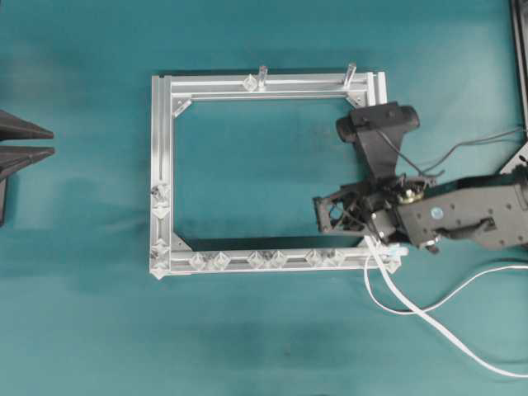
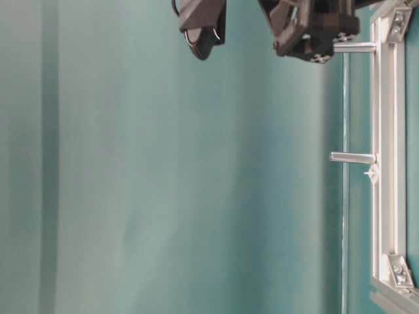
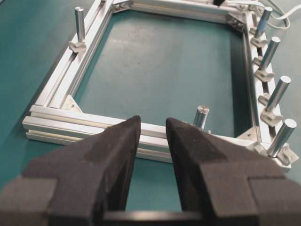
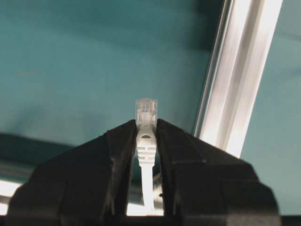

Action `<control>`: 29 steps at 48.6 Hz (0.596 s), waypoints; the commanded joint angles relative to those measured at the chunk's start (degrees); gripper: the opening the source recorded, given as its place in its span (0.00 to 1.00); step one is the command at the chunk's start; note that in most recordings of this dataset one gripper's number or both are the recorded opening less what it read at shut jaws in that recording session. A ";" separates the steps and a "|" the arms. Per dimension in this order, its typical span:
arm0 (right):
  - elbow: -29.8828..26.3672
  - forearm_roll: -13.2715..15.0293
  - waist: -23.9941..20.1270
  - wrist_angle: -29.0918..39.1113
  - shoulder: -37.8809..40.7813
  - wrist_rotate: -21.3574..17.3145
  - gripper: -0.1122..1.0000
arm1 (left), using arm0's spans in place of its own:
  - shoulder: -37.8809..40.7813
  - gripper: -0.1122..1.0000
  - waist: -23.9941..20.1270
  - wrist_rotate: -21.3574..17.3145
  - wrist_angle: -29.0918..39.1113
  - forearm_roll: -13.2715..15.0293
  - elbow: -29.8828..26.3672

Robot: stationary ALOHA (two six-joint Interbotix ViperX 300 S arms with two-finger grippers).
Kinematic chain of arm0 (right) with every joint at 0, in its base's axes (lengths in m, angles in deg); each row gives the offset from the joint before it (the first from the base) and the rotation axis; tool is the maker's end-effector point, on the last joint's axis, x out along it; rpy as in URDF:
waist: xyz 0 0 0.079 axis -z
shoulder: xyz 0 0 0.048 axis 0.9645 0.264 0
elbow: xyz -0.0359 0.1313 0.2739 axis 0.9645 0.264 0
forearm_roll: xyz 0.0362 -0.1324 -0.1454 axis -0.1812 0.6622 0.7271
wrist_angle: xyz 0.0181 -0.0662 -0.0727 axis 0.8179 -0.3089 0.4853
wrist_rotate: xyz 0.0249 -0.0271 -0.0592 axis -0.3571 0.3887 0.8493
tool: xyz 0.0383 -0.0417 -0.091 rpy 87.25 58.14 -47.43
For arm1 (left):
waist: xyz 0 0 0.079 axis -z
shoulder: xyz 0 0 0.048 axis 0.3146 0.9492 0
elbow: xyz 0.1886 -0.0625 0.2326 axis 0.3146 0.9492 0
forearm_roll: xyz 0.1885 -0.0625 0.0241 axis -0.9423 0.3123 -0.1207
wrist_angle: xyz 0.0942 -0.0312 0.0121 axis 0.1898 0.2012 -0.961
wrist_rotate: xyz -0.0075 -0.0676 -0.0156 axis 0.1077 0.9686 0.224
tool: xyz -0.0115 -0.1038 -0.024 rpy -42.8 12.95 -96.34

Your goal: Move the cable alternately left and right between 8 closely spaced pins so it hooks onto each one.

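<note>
R claw (image 4: 146,136) is clamped on the cable (image 4: 146,146) w/ plug tip poking past its fingertips. Frame rail (image 4: 240,75) sits just right of it. L claw (image 3: 153,136) is apart, holding nothing.

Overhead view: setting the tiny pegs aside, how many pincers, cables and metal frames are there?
pincers: 2 (left pincer, right pincer)
cable: 1
metal frame: 1
total: 4
</note>
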 commanded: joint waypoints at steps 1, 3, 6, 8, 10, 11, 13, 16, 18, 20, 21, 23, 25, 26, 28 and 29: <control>-0.44 0.26 1.49 -0.18 -1.49 1.23 0.27 | 0.62 0.40 -0.35 -0.26 -0.62 -0.18 -0.62; -0.44 0.26 2.11 -0.62 -1.58 1.76 0.27 | 0.62 0.40 -0.26 -0.26 -0.53 -0.18 -0.62; -0.44 0.26 2.90 -1.93 -1.49 2.29 0.27 | 0.62 0.40 -0.35 -0.26 -0.53 -0.18 -0.62; -0.53 0.26 3.34 -2.99 -1.49 2.29 0.27 | 0.62 0.40 -0.26 -0.26 -0.62 -0.18 -0.62; -0.62 0.26 3.78 -4.04 -1.41 2.29 0.27 | 0.62 0.40 -0.26 -0.26 -0.62 -0.18 -0.62; -0.62 0.26 3.96 -4.48 -1.32 2.29 0.27 | 0.62 0.40 -0.35 -0.26 -0.62 -0.18 -0.62; -0.70 0.26 4.31 -5.45 -1.05 2.29 0.27 | 0.62 0.40 -0.26 -0.26 -0.62 -0.18 -0.62; -1.05 0.26 4.75 -6.59 -0.70 2.37 0.27 | 0.62 0.40 -0.26 -0.26 -0.62 -0.09 -0.62; -1.41 0.35 5.01 -7.29 -0.18 2.37 0.27 | 0.62 0.40 -0.26 -0.26 -0.62 -0.18 -0.62; -1.85 0.35 5.19 -7.65 0.26 2.46 0.27 | 0.62 0.40 -0.26 -0.26 -0.62 -0.18 -0.62; -2.02 0.35 5.19 -7.82 0.44 2.46 0.27 | 0.62 0.40 -0.35 -0.26 -0.53 -0.18 -0.62; -2.64 0.35 5.27 -8.00 1.05 2.55 0.27 | 0.62 0.40 -0.26 -0.26 -0.53 -0.18 -0.62; -3.52 0.35 5.27 -8.00 1.85 2.55 0.27 | 0.62 0.40 -0.26 -0.26 -0.53 -0.09 -0.62; -3.87 0.35 5.36 -8.00 2.11 2.55 0.27 | 0.62 0.40 -0.26 -0.26 -0.62 -0.18 -0.62; -4.66 0.44 5.36 -8.09 2.81 2.55 0.27 | 0.62 0.40 -0.26 -0.26 -0.62 -0.18 -0.62; -5.01 0.53 5.36 -8.09 3.16 2.64 0.27 | 0.62 0.40 -0.26 -0.18 -0.62 -0.09 -0.62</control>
